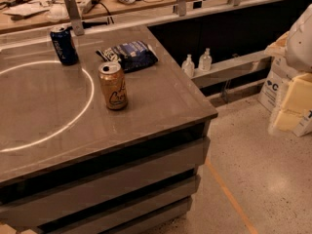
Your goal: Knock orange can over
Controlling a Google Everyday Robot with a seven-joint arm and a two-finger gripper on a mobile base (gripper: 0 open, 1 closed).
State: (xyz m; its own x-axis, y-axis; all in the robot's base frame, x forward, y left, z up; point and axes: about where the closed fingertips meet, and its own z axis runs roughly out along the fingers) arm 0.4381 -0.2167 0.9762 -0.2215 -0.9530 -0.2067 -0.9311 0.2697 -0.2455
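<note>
The orange can [113,86] stands upright on the grey-brown counter [156,106], near its middle and a little in from the right edge. It is slim and orange-gold, with dark cursive lettering on its side and a silver top. My gripper is in view at the right edge, open. A white rounded shape [298,35] at the right edge may be part of my arm.
A dark blue can [63,45] stands upright at the counter's back left. A dark blue snack bag [130,55] lies behind the orange can. Two small clear bottles [197,62] sit on a ledge beyond the counter. Boxes stand on the floor at right.
</note>
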